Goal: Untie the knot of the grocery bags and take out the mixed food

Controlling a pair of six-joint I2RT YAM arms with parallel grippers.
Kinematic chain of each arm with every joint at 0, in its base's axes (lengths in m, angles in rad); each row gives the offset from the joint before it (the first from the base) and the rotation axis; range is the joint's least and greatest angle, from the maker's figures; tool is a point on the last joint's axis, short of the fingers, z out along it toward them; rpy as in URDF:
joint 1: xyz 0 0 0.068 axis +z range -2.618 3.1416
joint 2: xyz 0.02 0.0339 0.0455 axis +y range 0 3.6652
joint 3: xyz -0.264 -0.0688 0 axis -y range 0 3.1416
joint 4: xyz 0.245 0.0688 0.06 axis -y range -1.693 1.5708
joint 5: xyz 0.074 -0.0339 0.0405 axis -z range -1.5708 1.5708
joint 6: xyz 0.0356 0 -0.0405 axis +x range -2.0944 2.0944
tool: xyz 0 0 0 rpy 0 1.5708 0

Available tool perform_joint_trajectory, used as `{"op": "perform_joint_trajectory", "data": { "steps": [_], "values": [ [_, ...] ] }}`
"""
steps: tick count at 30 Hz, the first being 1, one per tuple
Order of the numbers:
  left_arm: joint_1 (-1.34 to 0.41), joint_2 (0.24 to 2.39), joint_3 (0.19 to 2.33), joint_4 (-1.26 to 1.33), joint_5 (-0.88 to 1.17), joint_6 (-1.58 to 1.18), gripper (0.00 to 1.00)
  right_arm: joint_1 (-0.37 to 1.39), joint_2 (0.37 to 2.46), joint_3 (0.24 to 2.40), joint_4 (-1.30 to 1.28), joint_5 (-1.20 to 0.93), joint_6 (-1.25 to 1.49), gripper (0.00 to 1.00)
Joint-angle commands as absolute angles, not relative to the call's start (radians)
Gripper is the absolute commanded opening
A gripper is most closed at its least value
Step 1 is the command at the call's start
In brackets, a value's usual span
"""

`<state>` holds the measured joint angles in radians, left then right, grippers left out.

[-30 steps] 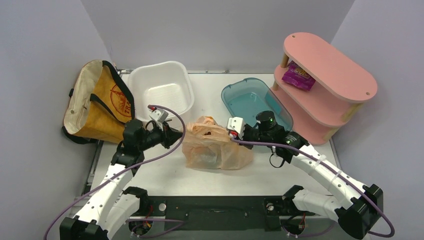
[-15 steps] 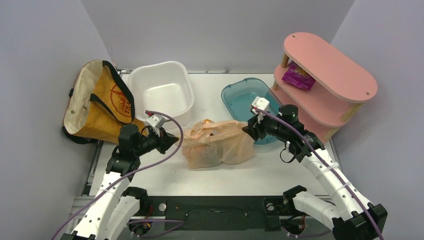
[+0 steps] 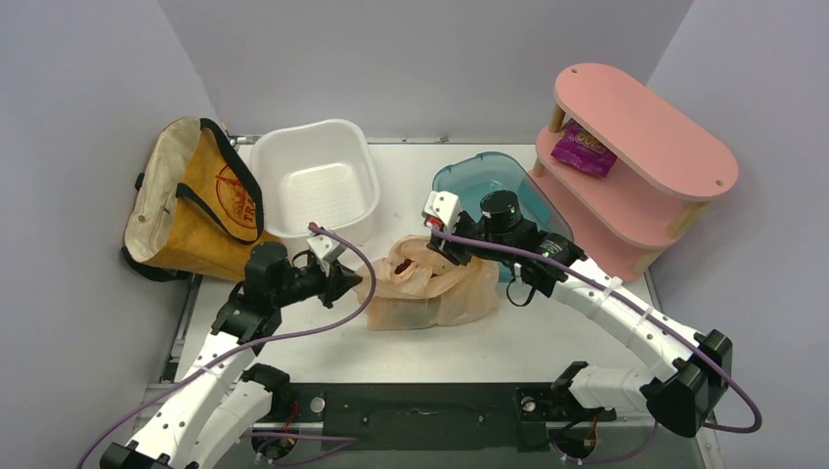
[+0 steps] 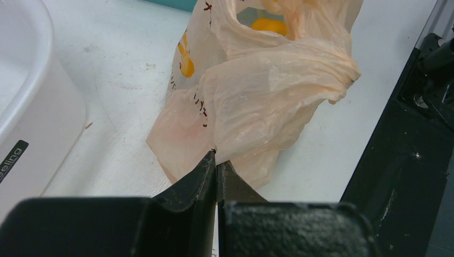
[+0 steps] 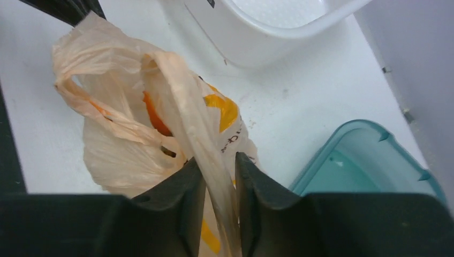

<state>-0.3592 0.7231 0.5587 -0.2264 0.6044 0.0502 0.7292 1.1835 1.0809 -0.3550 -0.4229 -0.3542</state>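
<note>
The peach plastic bag (image 3: 435, 293) lies mid-table, crumpled, its mouth partly open. My left gripper (image 3: 358, 279) is shut and pinches the bag's left edge; the left wrist view shows the tips (image 4: 216, 159) closed on the thin film of the bag (image 4: 267, 96). My right gripper (image 3: 437, 250) is over the bag's top, closing on a stretched strip of the bag (image 5: 201, 134) that runs between its fingers (image 5: 220, 166). Something orange (image 5: 152, 115) and something yellow (image 5: 224, 110) show through the plastic. The mustard tote (image 3: 196, 200) lies on its side at far left, untouched.
A white tub (image 3: 315, 181) stands behind the left gripper, close to the bag. A teal tub (image 3: 489, 186) stands right behind the right arm. A pink shelf (image 3: 635, 127) at the right holds a purple packet (image 3: 584, 151). The black base rail (image 4: 407, 134) runs along the near edge.
My right gripper has moved left and back from the bag's right side to over its top, closing on the strip. The bag stayed about as wide as before. My left gripper shifted slightly right.
</note>
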Motion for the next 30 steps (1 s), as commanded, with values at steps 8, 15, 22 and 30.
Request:
{"op": "perform_joint_trajectory", "data": {
  "steps": [8, 15, 22, 30],
  "values": [
    [-0.100, 0.587, 0.576, -0.391, 0.643, 0.156, 0.00, 0.523, 1.161, 1.196, -0.294, -0.326, -0.111, 0.00],
    [-0.070, 0.702, 0.752, -0.541, 0.764, 0.374, 0.19, 0.497, 1.165, 1.153, -0.094, -0.461, 0.189, 0.00],
    [-0.195, 0.904, 1.168, -0.540, 0.849, 0.165, 0.48, 0.572, 1.174, 1.193, -0.032, -0.453, 0.272, 0.00],
    [-0.471, 1.079, 1.190, -0.351, 0.738, 0.128, 0.24, 0.590, 1.153, 1.194, -0.023, -0.439, 0.323, 0.00]
  ]
}}
